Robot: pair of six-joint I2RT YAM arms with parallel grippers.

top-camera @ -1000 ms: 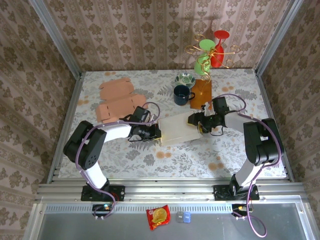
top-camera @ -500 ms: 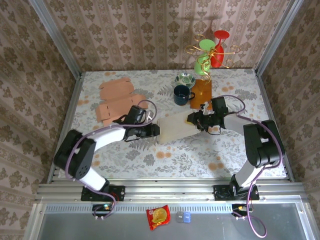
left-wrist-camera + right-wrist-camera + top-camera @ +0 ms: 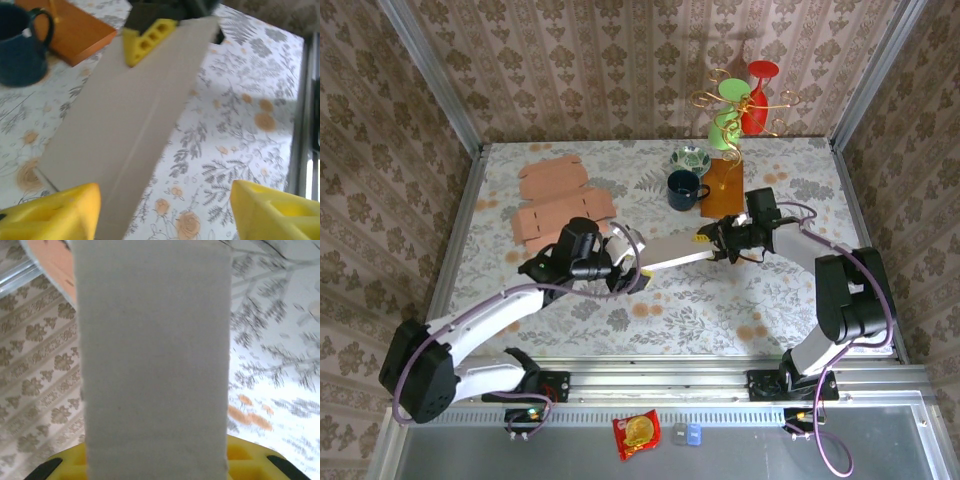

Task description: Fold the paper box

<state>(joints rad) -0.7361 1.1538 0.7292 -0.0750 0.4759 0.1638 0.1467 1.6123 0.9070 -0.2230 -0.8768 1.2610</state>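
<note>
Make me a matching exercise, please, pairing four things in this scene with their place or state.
Things:
1 paper box
2 blue mug
3 left gripper
4 snack packet

Places or states:
A jaws open
B lying on the grey ledge
C clamped at one end by the right gripper
D standing beside the orange board

Pairs: 1-C, 2-D, 3-A, 4-B
</note>
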